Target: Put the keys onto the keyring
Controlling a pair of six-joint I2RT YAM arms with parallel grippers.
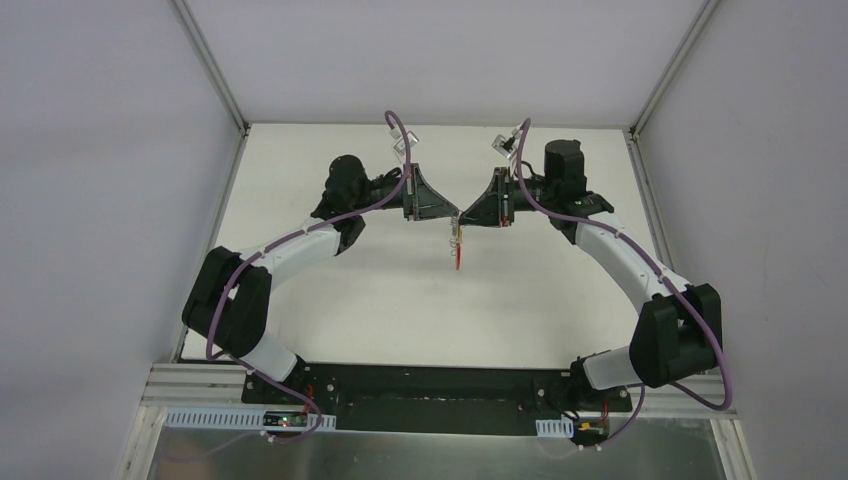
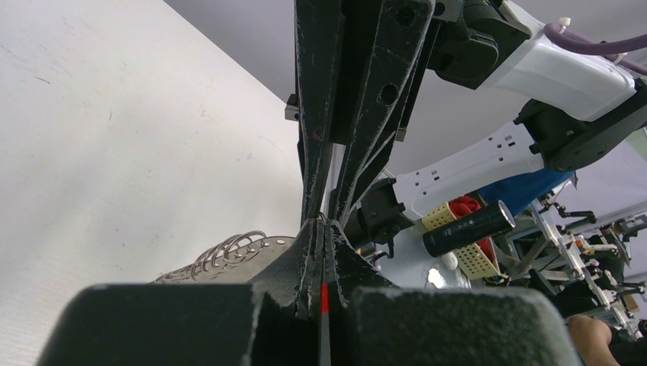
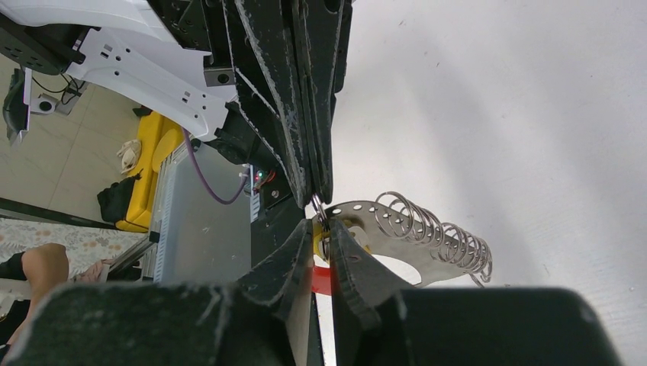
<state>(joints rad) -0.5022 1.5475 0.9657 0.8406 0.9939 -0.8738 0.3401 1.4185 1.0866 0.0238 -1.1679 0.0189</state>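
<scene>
From above, the left claw [image 1: 451, 210] and right claw [image 1: 468, 213] meet tip to tip over the middle of the table [image 1: 400, 300], nearer its far edge. The keys [image 1: 457, 246] hang just under that meeting point, long axis running toward the near edge, and neither arm is the nearer. The left wrist view shows the left claw pressed fully together with the red band [image 2: 324, 297] a sliver in its seam, though what it pinches I cannot tell. The right wrist view shows the right claw closed narrow above that band, wire coils along a flat metal plate sticking out sideways over the table; no writing is readable.
</scene>
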